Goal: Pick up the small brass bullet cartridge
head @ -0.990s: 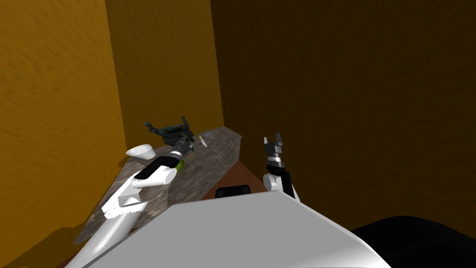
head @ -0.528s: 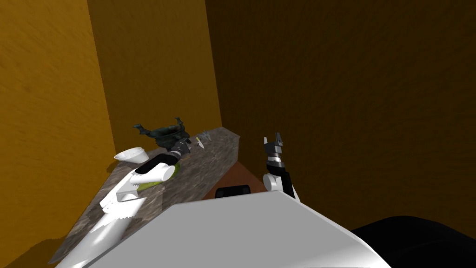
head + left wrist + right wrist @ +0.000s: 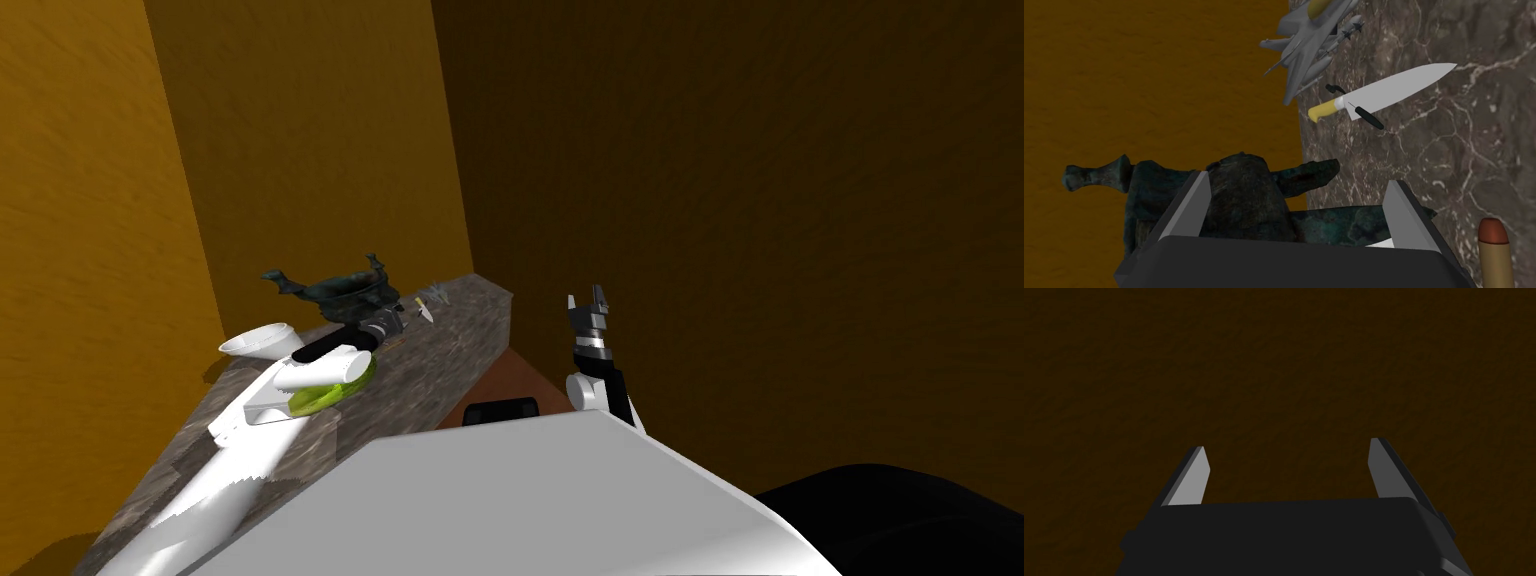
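Against the frames of a second ago, the whole head view has swung. The wall corner and the bench (image 3: pixel 455 335) sit further toward its left side, which I log as my own turn, not as a move of the things. Against the bench itself, the left arm has come lower and drawn slightly back from the far end. More of a green thing (image 3: pixel 325 392) shows under its forearm, beside a white bowl (image 3: pixel 262 342). The left tool (image 3: pixel 1298 178) has its fingers apart, with nothing between them. It hangs over a dark green vessel (image 3: pixel 1249 200) at the edge where the bench meets the orange wall. The right tool (image 3: pixel 1286 444) is also apart, holds nothing and stays raised to the right of the bench's far end. Judgement: the approach is under way but not yet lined up, since the gap is centred on the vessel. The cartridge (image 3: pixel 1494 252), with a dull brass case and a reddish tip, is on the bare marble away from the wall edge. It is outside the gap, just beside the outer face of the finger away from the wall, level with the tool's body. It looks to be lying with its tip toward the far end, though I cannot confirm this. Beyond it, toward the far end, lie a yellow-handled knife (image 3: pixel 1374 95) and a grey toy jet (image 3: pixel 1311 47), well apart from it. Next need, as I judge it, is a sideways shift away from the wall.
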Robot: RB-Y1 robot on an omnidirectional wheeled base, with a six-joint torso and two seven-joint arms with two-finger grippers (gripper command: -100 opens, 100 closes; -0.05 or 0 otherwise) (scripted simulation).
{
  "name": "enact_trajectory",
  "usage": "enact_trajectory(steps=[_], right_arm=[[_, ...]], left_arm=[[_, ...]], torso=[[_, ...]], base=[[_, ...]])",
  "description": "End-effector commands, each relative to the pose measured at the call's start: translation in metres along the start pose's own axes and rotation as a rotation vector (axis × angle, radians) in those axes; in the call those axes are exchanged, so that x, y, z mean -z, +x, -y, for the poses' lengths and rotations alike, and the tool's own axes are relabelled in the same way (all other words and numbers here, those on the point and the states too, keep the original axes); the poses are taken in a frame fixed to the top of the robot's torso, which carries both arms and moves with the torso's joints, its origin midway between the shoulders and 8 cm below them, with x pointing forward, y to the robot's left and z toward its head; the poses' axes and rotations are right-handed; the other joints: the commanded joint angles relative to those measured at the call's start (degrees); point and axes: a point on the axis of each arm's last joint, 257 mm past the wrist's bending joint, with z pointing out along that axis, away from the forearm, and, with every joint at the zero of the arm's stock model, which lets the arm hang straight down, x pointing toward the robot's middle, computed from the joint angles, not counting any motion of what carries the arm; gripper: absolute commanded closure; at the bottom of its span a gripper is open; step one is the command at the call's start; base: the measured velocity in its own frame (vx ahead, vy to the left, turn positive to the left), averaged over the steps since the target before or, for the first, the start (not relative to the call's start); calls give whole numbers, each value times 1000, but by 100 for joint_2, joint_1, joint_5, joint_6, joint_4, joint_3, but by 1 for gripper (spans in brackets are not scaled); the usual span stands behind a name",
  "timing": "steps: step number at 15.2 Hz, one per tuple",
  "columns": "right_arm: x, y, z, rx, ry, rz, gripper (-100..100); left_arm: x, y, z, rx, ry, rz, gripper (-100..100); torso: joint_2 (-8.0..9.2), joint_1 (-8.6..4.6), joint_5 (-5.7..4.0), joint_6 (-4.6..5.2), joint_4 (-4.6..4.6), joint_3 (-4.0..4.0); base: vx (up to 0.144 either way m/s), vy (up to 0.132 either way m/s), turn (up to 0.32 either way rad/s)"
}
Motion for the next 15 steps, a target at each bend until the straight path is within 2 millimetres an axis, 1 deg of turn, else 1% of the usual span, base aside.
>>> enact_trajectory(steps=[1, 2, 3, 5, 6, 7, 9, 10, 12, 13, 14, 15], right_arm=[[0, 0, 0, 0, 0, 0, 0], [0, 0, 0, 0, 0, 0, 0], [0, 0, 0, 0, 0, 0, 0], [0, 0, 0, 0, 0, 0, 0], [0, 0, 0, 0, 0, 0, 0], [0, 0, 0, 0, 0, 0, 0], [0, 0, 0, 0, 0, 0, 0], [0, 0, 0, 0, 0, 0, 0], [0, 0, 0, 0, 0, 0, 0], [0, 0, 0, 0, 0, 0, 0], [0, 0, 0, 0, 0, 0, 0], [0, 0, 0, 0, 0, 0, 0]], left_arm=[[-1, -8, -9, 10, -48, 18, -100], [-1, -8, -11, 10, -54, 20, -100], [-5, -21, -13, 36, -85, 40, -100], [-4, -24, -24, 36, -129, 54, -100], [-4, -24, -25, 36, -131, 55, -100], [-6, -38, -30, 63, -172, 79, -100], [-4, -40, -39, 63, -208, 92, -100], [-7, -53, -41, 90, -237, 113, -100], [-4, -55, -51, 91, -277, 127, -100], [-3, -56, -53, 91, -285, 130, -100], [-4, -68, -56, 119, -316, 153, -100], [-2, -69, -61, 119, -334, 159, -100]], torso=[[0, 0, 0, 0, 0, 0], [1, 1, 0, -1, 0, 0], [4, 2, 0, -1, 1, 2], [-2, 1, 0, 0, 0, -1], [-2, 1, 0, 0, -1, -2], [1, 2, 1, -1, 0, 0], [-3, 1, 0, 0, -1, -1], [-2, 2, 1, -1, -1, -1], [-9, 1, 0, -1, -2, -5], [-7, 1, 1, -1, -2, -4], [-1, 3, 1, -1, -1, -1], [-2, 1, 0, 0, 0, -1]], base=[[29, -16, -26], [19, -10, -5], [33, -14, -46], [42, -17, -43], [21, -10, -3], [33, -17, -44], [40, -15, -34], [51, -17, -38], [53, -16, -23], [21, -9, 4], [37, -19, -27], [47, -17, -30]])
